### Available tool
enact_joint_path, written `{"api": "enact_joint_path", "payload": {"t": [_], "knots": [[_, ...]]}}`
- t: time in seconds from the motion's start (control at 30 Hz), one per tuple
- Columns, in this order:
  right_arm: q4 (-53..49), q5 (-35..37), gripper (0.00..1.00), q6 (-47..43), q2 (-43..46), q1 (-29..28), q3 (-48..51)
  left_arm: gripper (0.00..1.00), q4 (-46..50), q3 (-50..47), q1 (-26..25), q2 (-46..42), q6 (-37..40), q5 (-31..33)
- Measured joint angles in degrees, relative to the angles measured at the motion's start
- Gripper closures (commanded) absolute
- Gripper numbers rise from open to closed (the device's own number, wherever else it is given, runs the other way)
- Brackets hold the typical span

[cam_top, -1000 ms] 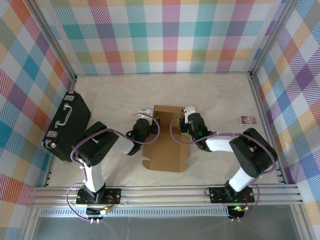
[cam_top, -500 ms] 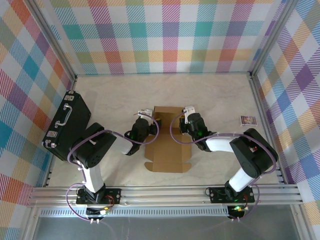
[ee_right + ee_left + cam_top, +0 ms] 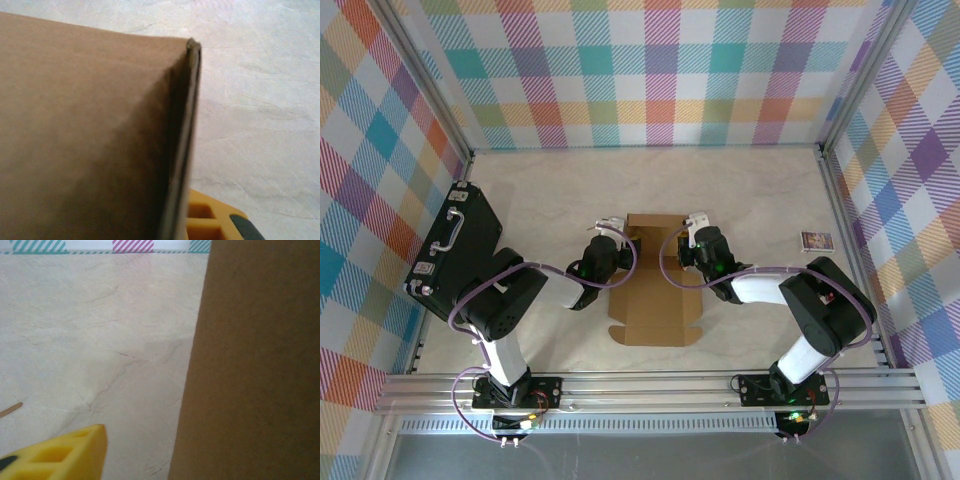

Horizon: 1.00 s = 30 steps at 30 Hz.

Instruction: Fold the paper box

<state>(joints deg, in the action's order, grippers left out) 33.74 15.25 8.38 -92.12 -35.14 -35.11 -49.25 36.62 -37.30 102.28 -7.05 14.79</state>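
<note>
The paper box point(image 3: 655, 300) lies in the middle of the surface point(image 3: 750, 190), between the two arms. Its near part is flat brown cardboard with small flaps at the near corners, and its far part stands up as a low wall.

The left gripper point(image 3: 617, 232) is at the far left corner of the box, just beside the raised cardboard. In the left wrist view one yellow finger point(image 3: 65, 452) shows low on the left over the bare marbled surface, and a brown panel of the box point(image 3: 255, 365) rises along the right. This gripper is parted, but I cannot tell whether it touches the panel.

The right gripper point(image 3: 692, 222) is at the far right corner of the box. In the right wrist view an upright panel point(image 3: 85, 125) has its doubled edge running down to a yellow finger point(image 3: 207, 222) pressed against its right side. The gripper is clenched and seems to pinch that wall, though the other finger is hidden behind the cardboard.

A black case with a handle point(image 3: 455, 250) rests at the left edge of the surface, well apart from the box. A small printed packet point(image 3: 816, 240) lies near the right edge.
</note>
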Motion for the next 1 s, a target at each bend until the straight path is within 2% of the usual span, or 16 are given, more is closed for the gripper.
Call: {"api": "enact_joint_path", "payload": {"t": [0.07, 0.1, 0.43, 0.47, 0.53, 0.6, 0.67, 0.83, 1.0], "knots": [[-0.2, -0.4, 1.00, 0.0, 0.0, -0.3, -0.1, 0.90, -0.1, 0.3, -0.2, 0.0, -0.1, -1.0], [-0.3, -0.3, 1.00, 0.1, 0.0, -0.5, -0.2, 0.99, 0.0, 0.5, -0.3, 0.0, -0.2, -1.2], [-0.6, 0.0, 1.00, 0.0, 0.0, -0.5, -0.4, 1.00, 1.1, 1.0, -0.3, 0.0, 0.5, -0.4], [-0.6, 0.0, 1.00, 0.0, 0.0, -0.5, -0.4, 0.89, 1.1, 1.0, -0.3, 0.0, 0.5, -0.4], [-0.7, 0.0, 1.00, 0.1, 0.0, -0.5, -0.4, 0.60, 1.2, 1.0, -0.3, 0.0, 0.6, -0.9], [-0.7, 0.5, 1.00, 0.2, 0.0, -0.4, -0.4, 0.45, 1.5, 1.0, -0.1, -0.2, 0.4, -0.9], [-0.7, 0.6, 1.00, 0.2, 0.0, -0.3, -0.4, 0.40, 1.8, 1.0, 0.4, -0.5, 0.2, -1.3], [-0.7, 0.5, 1.00, 0.2, 0.0, -0.3, -0.4, 0.35, 2.7, 0.3, 0.7, -1.7, 0.0, -1.9], [-0.7, 0.0, 1.00, 0.2, -0.1, -0.4, -0.4, 0.33, 3.9, -0.5, 0.7, -4.1, 0.0, -2.3]]}}
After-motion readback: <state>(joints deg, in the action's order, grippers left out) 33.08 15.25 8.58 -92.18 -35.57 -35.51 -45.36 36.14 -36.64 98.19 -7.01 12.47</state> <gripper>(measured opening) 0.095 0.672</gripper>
